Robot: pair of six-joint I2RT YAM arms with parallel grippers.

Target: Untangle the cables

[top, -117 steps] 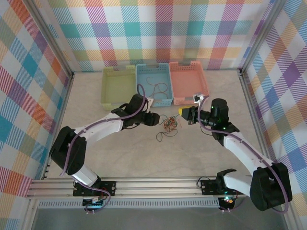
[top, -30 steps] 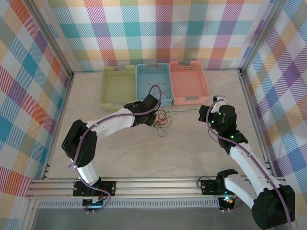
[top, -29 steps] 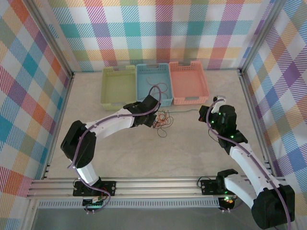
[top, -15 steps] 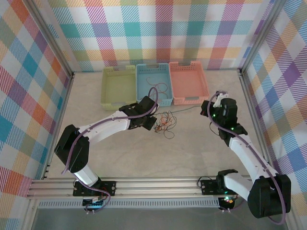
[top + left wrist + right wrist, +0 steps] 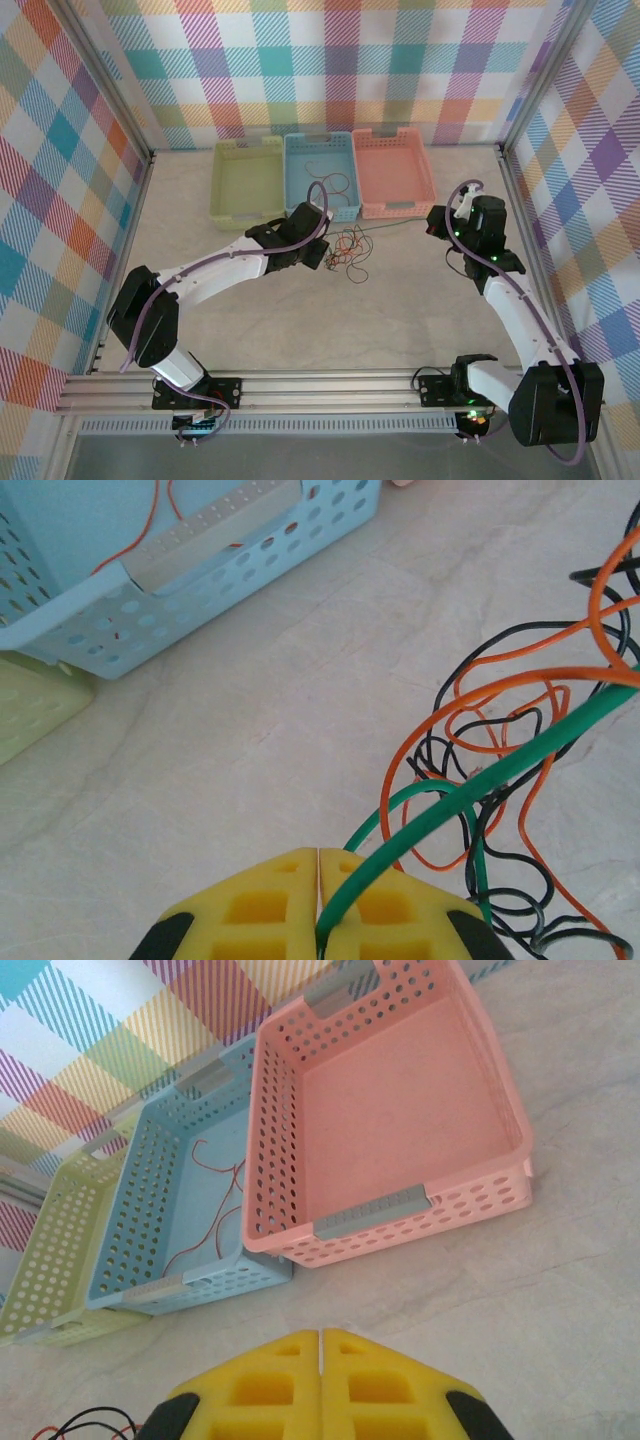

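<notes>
Pinching green cable [image 5: 520, 760] in closed left gripper [image 5: 318, 855]. Lying tangled mid-scene, just near of blue basket [image 5: 291, 180]: cables [image 5: 345, 250]. Pressed closed at right, facing pink basket [image 5: 470, 1202]: right gripper [image 5: 320, 1335]; anything held, cannot tell.

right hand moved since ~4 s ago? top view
Yes. The right hand has shifted right, from beside the cables to just off the near-right corner of the pink basket.
</notes>
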